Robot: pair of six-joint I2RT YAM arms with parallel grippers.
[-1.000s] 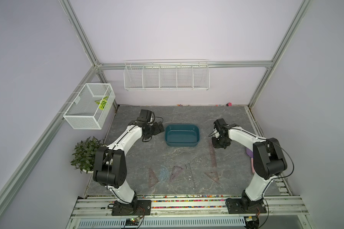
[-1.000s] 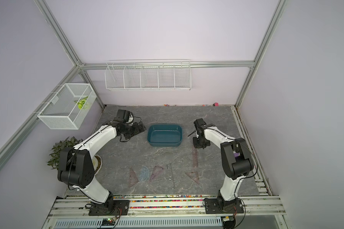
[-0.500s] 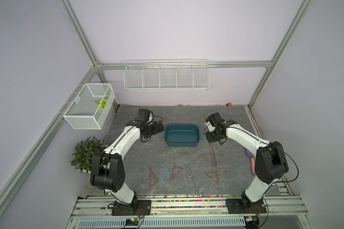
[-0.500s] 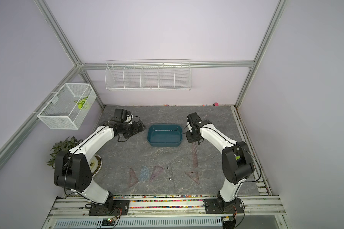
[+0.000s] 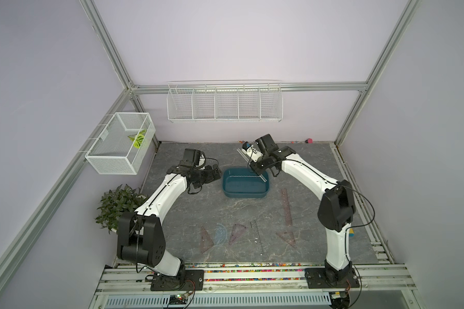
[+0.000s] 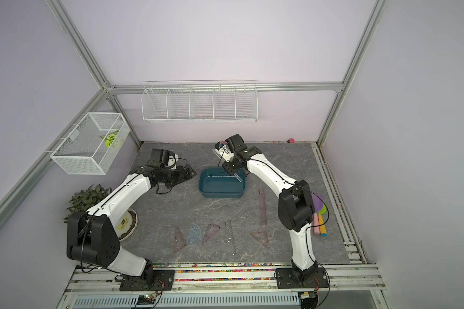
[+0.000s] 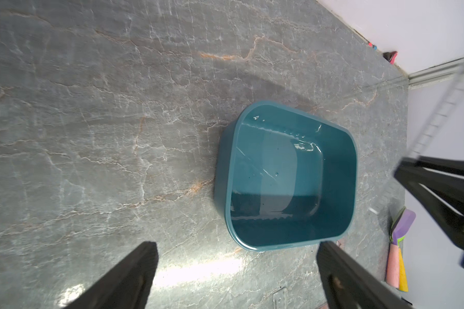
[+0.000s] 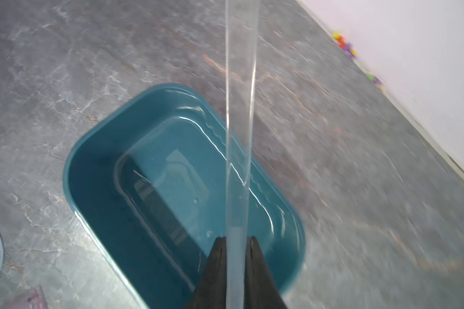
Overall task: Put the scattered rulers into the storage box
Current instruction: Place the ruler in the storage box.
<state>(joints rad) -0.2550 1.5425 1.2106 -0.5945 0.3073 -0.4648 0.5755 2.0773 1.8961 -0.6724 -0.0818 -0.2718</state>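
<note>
Right gripper [image 8: 236, 239] pinches clear ruler [image 8: 240, 107] over storage box [image 8: 91, 166] — left gripper [image 7: 237, 244] gapes alongside.

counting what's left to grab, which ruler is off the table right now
The clear straight ruler, pinched in the right tool over the teal box. The rest lie flat on the table.

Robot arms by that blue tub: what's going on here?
The right gripper is shut on a clear straight ruler, holding it tilted over the teal storage box. The left gripper hangs open beside the box, holding nothing. Triangles, a protractor and a long brown ruler lie on the table, not yet boxed.
</note>
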